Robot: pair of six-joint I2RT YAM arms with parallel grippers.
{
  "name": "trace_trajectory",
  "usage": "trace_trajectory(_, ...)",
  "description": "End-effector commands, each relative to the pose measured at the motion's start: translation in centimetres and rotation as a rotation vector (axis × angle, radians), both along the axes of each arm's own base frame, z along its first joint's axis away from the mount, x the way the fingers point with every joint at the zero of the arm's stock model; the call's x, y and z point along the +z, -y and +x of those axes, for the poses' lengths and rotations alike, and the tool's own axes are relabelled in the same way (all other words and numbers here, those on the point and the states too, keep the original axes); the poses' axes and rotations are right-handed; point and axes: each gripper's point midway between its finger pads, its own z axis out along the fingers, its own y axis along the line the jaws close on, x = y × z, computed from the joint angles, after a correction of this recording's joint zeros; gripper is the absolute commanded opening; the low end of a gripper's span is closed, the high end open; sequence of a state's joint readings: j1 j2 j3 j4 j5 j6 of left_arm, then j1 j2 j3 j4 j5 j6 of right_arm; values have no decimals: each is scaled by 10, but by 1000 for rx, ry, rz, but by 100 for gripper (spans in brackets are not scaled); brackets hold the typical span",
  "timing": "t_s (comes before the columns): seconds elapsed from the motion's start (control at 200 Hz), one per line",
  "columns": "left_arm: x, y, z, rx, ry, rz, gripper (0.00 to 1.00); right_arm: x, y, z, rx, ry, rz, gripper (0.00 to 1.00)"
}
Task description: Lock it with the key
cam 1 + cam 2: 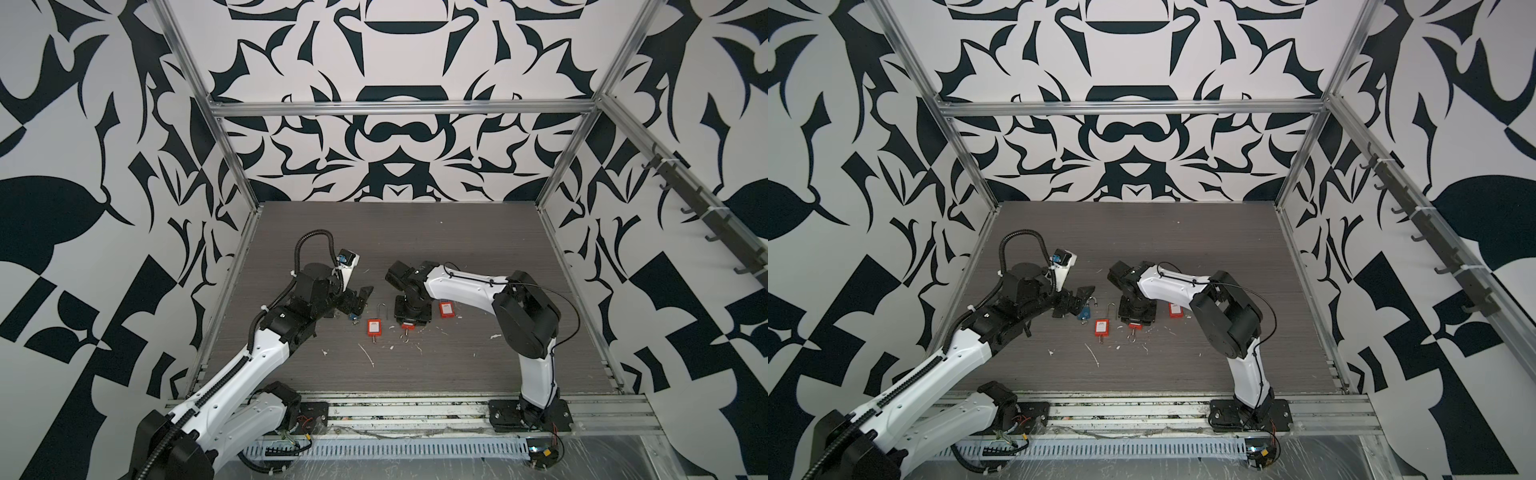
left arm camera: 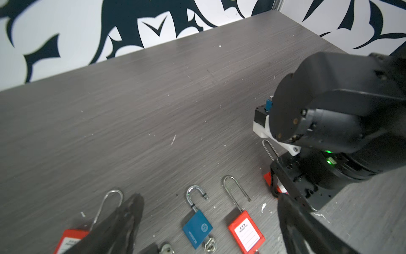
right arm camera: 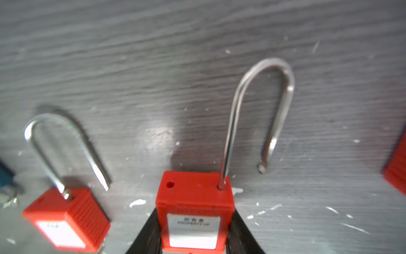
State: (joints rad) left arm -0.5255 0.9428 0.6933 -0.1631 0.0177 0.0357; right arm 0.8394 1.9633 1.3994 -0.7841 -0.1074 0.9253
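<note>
A red padlock (image 3: 194, 193) with a white label sits between the fingers of my right gripper (image 3: 194, 211), which is shut on its body. Its long steel shackle (image 3: 263, 99) stands open, the free end clear of the hole. In both top views the right gripper (image 1: 409, 322) points straight down at the table, and a key (image 1: 404, 337) shows below the lock. My left gripper (image 2: 209, 198) is open, high over a blue padlock (image 2: 197, 228) with an open shackle and a key (image 2: 209, 245) in its base. It touches nothing.
A second red padlock (image 1: 374, 327) with an open shackle lies between the two grippers. A third red one (image 1: 446, 309) lies to the right of the right gripper. Another red padlock (image 2: 70, 239) is half hidden behind a left finger. White flecks dot the grey table (image 1: 415, 249).
</note>
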Motion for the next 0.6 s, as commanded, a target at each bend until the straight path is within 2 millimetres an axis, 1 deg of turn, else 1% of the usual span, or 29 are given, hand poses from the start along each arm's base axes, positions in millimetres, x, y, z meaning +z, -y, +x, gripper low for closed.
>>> trace_trajectory(0.0,32,-5,2,-12,106,37,97,61,-16,13,159,156,114,35)
trace_trajectory(0.105,40,-3,-1,-59,145,68,98,84,-21,13,333,221,146,34)
trace_trajectory(0.22,45,11,-14,-192,166,81,98,104,-16,10,567,286,128,34)
trace_trajectory(0.295,49,21,-24,-283,180,82,98,114,-8,7,724,352,107,34)
trace_trajectory(0.32,51,23,-26,-305,186,78,98,116,-6,4,775,367,103,33)
trace_trajectory(0.335,53,24,-27,-317,192,75,98,121,-6,3,805,383,110,33)
trace_trajectory(0.42,61,32,-33,-378,229,54,98,134,0,-6,977,451,120,32)
trace_trajectory(0.49,69,40,-42,-456,264,26,99,142,4,-14,1104,521,138,32)
trace_trajectory(0.53,70,44,-46,-495,283,17,99,148,5,-21,1183,575,161,31)
trace_trajectory(0.595,71,49,-53,-559,305,11,96,156,8,-29,1275,665,180,30)
